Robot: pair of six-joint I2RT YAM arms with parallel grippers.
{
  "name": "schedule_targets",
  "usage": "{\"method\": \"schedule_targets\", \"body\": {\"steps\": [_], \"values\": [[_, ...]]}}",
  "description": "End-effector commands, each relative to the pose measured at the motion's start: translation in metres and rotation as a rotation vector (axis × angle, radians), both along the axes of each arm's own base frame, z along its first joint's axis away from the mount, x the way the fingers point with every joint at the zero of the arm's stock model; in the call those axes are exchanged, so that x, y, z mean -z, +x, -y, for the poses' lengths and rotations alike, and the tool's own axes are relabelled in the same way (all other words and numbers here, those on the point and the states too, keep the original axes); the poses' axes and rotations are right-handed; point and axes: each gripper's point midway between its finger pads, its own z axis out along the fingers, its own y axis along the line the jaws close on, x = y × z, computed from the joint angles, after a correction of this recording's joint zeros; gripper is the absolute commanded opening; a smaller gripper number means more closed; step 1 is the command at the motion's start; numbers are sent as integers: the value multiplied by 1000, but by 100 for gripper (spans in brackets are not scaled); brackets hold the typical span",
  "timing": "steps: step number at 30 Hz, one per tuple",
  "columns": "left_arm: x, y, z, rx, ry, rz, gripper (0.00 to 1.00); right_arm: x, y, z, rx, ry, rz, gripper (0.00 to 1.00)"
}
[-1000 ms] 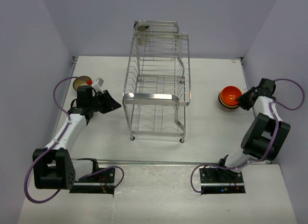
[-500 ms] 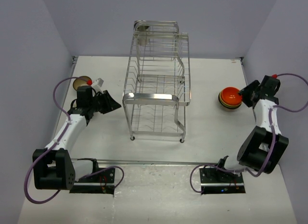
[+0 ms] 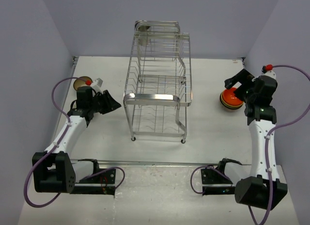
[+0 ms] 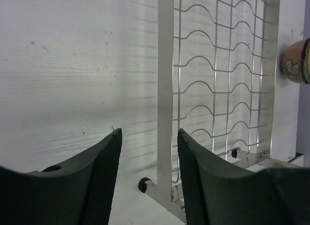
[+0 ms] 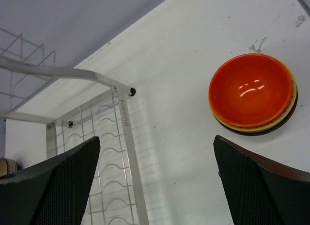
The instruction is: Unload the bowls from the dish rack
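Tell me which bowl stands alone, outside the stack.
The pale patterned bowl, left of the dish rack. The rest sit nested together right of the rack, with the orange-red bowl on top.

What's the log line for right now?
left gripper open, empty | right gripper open over orange-topped bowl stack | dish rack: no bowls visible
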Motion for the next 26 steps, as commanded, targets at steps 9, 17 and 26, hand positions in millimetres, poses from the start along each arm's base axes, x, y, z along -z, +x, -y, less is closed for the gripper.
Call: {"method": "schedule_targets", "body": {"steps": [9, 17, 26], "values": [[-44, 15, -12, -37, 77, 120, 92, 17, -41, -58, -198, -79, 32, 99], [-60, 13, -19, -63, 117, 158, 100, -8, -82, -70, -237, -109, 199, 99], [-82, 5, -34, -135, 167, 219, 100, -5, -101, -71, -228, -122, 228, 99]]}}
